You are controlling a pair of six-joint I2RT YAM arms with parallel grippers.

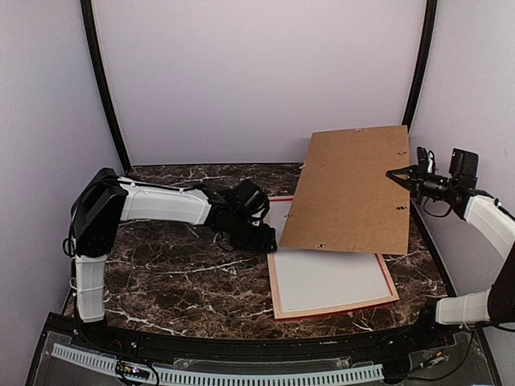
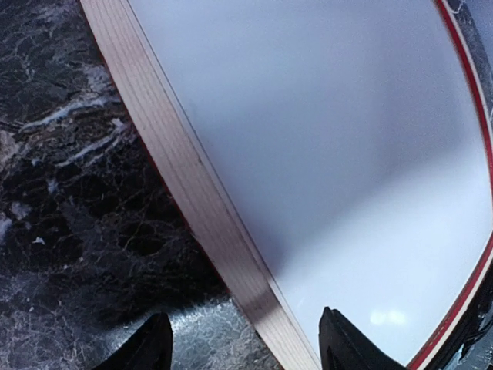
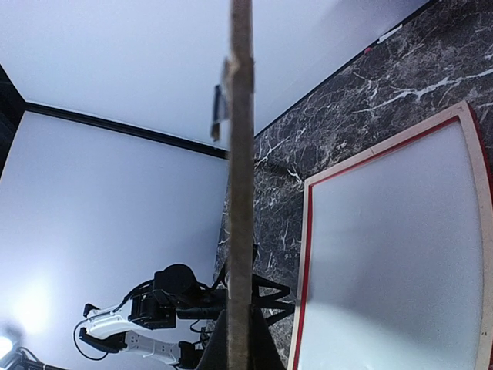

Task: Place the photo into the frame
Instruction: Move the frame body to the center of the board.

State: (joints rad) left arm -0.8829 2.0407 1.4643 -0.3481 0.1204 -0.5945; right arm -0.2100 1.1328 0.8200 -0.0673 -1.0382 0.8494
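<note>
Top external, frame (image 1: 273,285) holding white sheet (image 1: 330,281), left tool (image 1: 261,238) released astride its edge, right tool (image 1: 401,174) clenching backing board (image 1: 350,193)

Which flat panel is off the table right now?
The brown backing board, pinched by the right tool; the frame lies flat on the table.

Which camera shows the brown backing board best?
Top view: the backing board shows its whole face, gripped by the right tool. The right wrist view sees it only edge-on; the left wrist view misses it.
</note>
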